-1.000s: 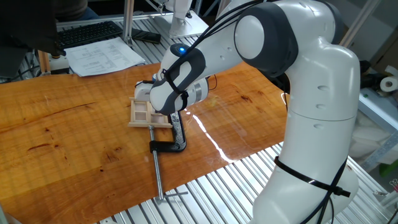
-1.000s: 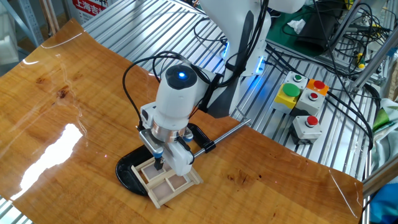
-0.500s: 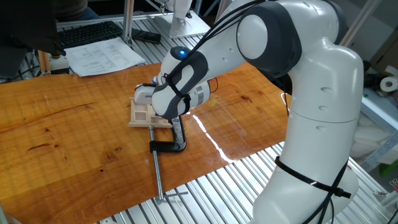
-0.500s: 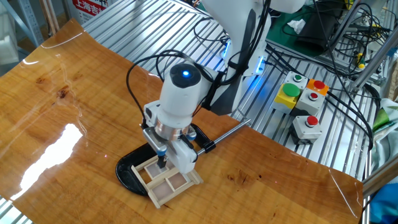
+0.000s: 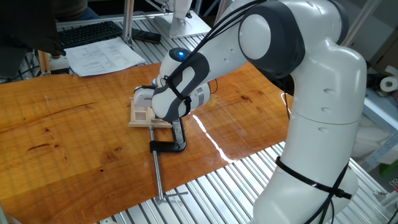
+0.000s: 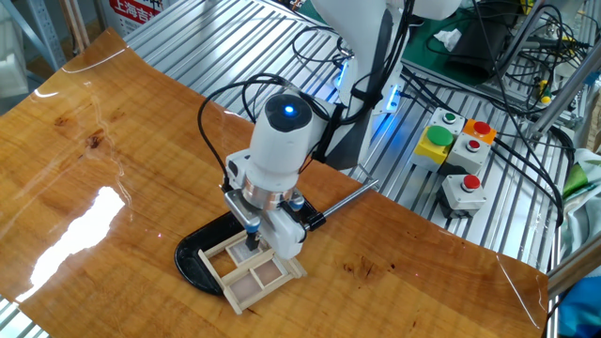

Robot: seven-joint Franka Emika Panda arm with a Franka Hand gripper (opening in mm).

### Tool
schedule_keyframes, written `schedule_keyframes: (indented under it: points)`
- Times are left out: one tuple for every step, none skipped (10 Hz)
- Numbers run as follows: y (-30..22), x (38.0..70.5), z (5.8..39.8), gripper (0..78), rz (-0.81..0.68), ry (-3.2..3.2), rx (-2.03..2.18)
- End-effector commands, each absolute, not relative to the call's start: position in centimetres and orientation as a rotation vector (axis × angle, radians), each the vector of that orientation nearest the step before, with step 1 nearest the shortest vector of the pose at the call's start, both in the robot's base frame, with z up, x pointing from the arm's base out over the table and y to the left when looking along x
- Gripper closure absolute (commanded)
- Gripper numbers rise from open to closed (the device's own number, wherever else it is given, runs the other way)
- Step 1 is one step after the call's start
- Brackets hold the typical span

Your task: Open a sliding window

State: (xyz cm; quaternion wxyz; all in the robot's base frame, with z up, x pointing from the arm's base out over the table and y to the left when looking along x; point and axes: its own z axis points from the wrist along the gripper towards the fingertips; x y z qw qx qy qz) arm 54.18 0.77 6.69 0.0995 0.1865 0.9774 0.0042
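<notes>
A small pale wooden sliding window [image 6: 250, 273] lies flat near the middle of a glossy wooden table [image 6: 84, 169], its thin bars splitting it into panes. In the other fixed view it rests against the curved frame of a black clamp, with its long edges running diagonally toward the lower right. The black clamp [image 5: 177, 140] sits just beside the window, and its long steel rod [image 5: 158, 175] reaches out past the table edge.

The gripper [image 6: 254, 242] points straight down onto the small sliding pane inside the window frame, one dark fingertip [image 6: 252, 241] touching or just above the wood. Whether its fingers are parted or closed around a bar cannot be told; the white wrist hides them in one fixed view.

Bare tabletop stretches to the left of the window, with bright glare patches. To the right and below it, open wood continues to the table edge.

Around the table runs a ribbed metal bench [image 6: 216, 33]. A box with yellow, green and red buttons [image 6: 457, 155] sits on it among cables. A keyboard [image 5: 87, 32] and papers [image 5: 102, 56] lie behind the table.
</notes>
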Motion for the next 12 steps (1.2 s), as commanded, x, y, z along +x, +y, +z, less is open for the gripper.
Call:
schedule_keyframes:
  points:
    - [1.1,53.8,6.6,77.6,0.010,2.897,0.558]
    - [1.1,53.7,6.5,77.6,0.007,2.908,0.554]
    - [1.2,53.6,6.4,77.6,0.005,2.925,0.551]
    - [1.2,53.5,6.4,77.6,0.004,2.930,0.548]
    - [1.3,53.3,6.4,77.6,0.000,2.944,0.549]
    - [1.4,53.2,6.5,77.6,-0.004,2.959,0.546]
    - [1.5,53.0,6.5,77.6,-0.006,2.967,0.547]
    - [1.6,52.9,6.6,77.6,-0.008,2.979,0.543]
    - [1.6,52.8,6.6,77.6,-0.010,2.989,0.541]
    - [1.7,52.8,6.7,77.6,-0.014,3.025,0.534]
    - [1.7,52.8,6.7,77.6,-0.018,3.043,0.527]
    - [1.7,52.8,6.7,77.6,-0.019,3.044,0.528]
